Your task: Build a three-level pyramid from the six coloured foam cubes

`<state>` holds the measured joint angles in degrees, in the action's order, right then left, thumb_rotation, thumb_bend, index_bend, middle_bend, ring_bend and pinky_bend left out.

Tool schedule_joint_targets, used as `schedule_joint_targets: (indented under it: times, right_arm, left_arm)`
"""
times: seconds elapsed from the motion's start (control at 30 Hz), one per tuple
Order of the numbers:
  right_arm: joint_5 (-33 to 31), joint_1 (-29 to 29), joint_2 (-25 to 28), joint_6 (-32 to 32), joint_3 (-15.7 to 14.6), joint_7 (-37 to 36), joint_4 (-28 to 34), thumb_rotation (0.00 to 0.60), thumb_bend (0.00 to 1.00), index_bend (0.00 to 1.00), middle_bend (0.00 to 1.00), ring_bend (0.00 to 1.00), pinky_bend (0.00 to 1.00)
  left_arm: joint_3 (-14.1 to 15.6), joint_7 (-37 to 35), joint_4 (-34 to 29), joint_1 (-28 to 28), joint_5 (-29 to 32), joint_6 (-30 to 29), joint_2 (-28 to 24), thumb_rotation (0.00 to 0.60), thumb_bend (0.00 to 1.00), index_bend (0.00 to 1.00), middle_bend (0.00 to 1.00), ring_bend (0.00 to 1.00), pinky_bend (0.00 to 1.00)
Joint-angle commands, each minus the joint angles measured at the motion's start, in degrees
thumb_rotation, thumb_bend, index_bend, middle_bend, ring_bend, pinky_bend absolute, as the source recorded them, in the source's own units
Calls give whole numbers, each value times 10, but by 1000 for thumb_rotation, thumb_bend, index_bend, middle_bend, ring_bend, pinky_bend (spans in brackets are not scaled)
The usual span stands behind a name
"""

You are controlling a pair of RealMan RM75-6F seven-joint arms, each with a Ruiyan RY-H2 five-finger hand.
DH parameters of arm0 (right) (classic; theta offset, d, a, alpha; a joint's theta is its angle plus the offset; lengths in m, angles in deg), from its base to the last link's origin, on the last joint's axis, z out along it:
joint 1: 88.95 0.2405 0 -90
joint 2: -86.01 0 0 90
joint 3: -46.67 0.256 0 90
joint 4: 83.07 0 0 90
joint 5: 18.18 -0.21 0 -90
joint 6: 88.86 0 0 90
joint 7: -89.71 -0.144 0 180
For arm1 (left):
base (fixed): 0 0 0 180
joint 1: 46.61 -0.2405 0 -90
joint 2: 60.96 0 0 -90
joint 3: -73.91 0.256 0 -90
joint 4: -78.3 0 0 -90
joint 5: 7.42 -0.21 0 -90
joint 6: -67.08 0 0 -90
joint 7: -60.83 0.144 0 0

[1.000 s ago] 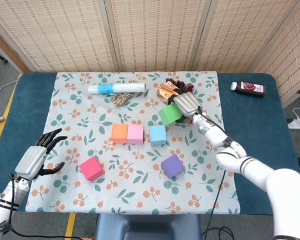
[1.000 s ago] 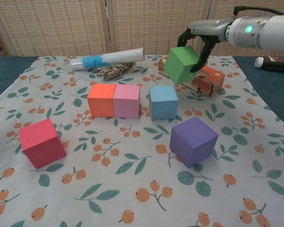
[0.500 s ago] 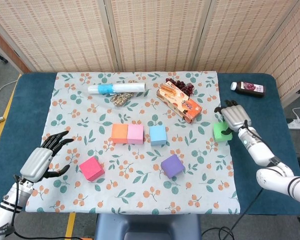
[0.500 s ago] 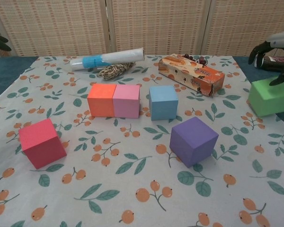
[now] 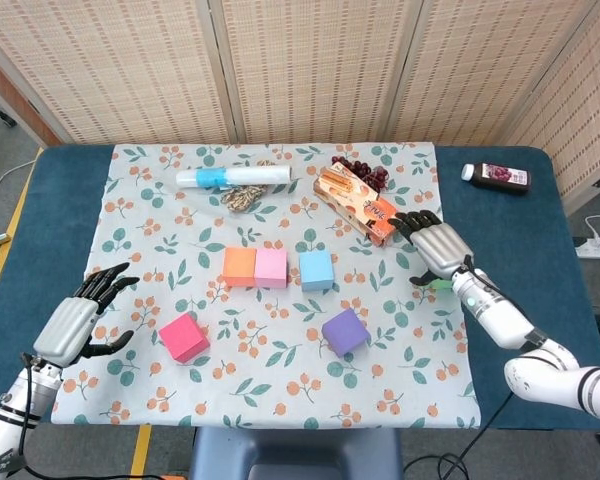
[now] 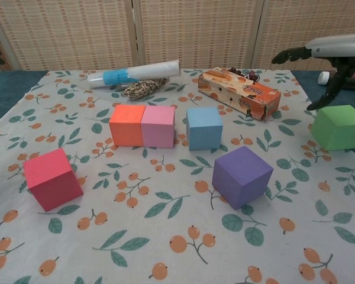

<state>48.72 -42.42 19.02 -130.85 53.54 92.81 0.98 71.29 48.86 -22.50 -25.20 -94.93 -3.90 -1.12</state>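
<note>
— Cubes first, starting from our right hand (image 5: 438,245): how does it sit?

— Fingers spread, holding nothing; it hangs just above the green cube (image 6: 339,126), which rests on the cloth's right edge; in the head view the hand hides nearly all of that cube, and in the chest view the fingertips (image 6: 312,107) stand clear of it.

— And outward from there?

— Next to our hand lies the orange snack box (image 5: 358,203), closed, so we cannot tell what is in it; dark grapes (image 5: 361,171) sit just behind it; a dark juice bottle (image 5: 496,176) lies on the blue table (image 5: 540,290), off the floral cloth (image 5: 280,390).

— The other cubes?

— A blue cube (image 5: 315,269) stands alone mid-cloth; to its left the pink cube (image 5: 271,267) and orange cube (image 5: 239,266) touch side by side, a gap parting them from the blue; the purple cube (image 5: 344,331) sits nearer us, apart, turned a little; the magenta cube (image 5: 184,337) lies well to the left; nothing is stacked.

— Far side?

— A clear roll with a blue band (image 5: 232,177); a coil of twine (image 5: 245,196) just beside it.

— Our left hand (image 5: 75,321)?

— Fingers apart, holding nothing, over the left edge of the cloth.
</note>
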Motion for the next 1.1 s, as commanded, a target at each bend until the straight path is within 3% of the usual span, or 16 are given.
schedule_joint_targets:
  times: [0.03, 0.2, 0.47, 1.1]
  right_arm:
    - [37, 1, -19, 12, 16, -84, 10, 600, 0, 53, 115, 0, 0]
    - [31, 22, -99, 35, 27, -117, -60, 600, 0, 114, 152, 0, 0]
    - [8, 52, -198, 51, 48, -123, -151, 600, 0, 117, 160, 0, 0]
    - [17, 80, -312, 58, 67, -161, -279, 600, 0, 208, 217, 0, 0]
  left_arm:
    - [1, -1, 1, 0, -1, 1, 1, 600, 317, 145, 0, 0, 89]
    - [3, -1, 2, 0, -4, 1, 0, 600, 317, 147, 0, 0, 89]
    - [3, -6, 5, -2, -4, -1, 0, 600, 317, 147, 0, 0, 88]
    - [2, -22, 18, -1, -6, -1, 1, 600, 318, 147, 0, 0, 88]
